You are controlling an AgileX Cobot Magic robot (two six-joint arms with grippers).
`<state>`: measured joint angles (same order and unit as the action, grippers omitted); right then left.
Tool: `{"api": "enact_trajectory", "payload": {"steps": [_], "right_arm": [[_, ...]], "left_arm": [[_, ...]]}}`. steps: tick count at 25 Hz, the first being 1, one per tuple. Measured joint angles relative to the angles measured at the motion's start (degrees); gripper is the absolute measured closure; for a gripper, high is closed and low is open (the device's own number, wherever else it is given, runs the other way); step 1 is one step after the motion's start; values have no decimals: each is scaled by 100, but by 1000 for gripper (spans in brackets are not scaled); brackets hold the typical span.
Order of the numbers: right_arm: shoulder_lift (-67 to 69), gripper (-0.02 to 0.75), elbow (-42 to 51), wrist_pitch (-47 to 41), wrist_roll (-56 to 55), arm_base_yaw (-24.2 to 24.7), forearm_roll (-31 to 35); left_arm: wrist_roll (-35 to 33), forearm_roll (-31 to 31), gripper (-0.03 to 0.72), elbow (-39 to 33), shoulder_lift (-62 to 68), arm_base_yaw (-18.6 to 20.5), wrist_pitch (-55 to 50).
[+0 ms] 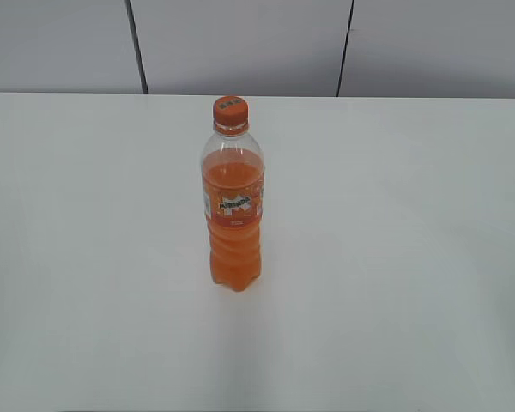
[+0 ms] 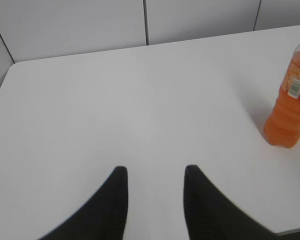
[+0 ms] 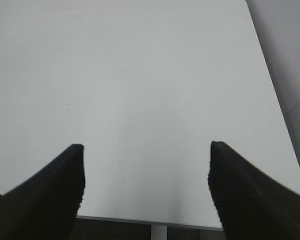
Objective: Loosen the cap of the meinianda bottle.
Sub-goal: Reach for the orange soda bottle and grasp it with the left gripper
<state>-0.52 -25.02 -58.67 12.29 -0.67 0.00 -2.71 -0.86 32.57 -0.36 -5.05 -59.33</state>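
On the left side, the left gripper (image 2: 155, 200) is hanging above the white table (image 2: 115, 110) with its two dark fingers (image 2: 115, 205) spread apart, and nothing is sitting between them. From its wrist camera, the bottle (image 2: 290, 100) is showing at the far right edge, well apart from the fingers, with its top cut off by the frame.

Near the middle of the table (image 1: 395, 257), in the exterior view, the bottle (image 1: 233, 206) is standing upright and alone. It is holding an orange drink that is filling it up to the shoulder, while the clear part under the neck is looking without liquid. An orange label with a white logo is wrapping around its middle. The cap (image 1: 230, 108) is sitting on top of the bottle, above the clear neck ring, and dark letters are showing on it, too small to read. No gripper is appearing in this view.

On the right side, the right gripper (image 3: 146, 172) is also hanging over the bare table (image 3: 140, 75), with its fingers (image 3: 240, 190) spread wide and holding nothing.
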Motion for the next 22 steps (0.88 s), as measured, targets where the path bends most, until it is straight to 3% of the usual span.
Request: {"api": "enact_trajectory", "payload": {"steps": [22], "right_arm": [[0, 160, 0, 5, 0, 0, 0]], "left_arm": [[0, 0, 445, 0, 0, 0, 0]]}}
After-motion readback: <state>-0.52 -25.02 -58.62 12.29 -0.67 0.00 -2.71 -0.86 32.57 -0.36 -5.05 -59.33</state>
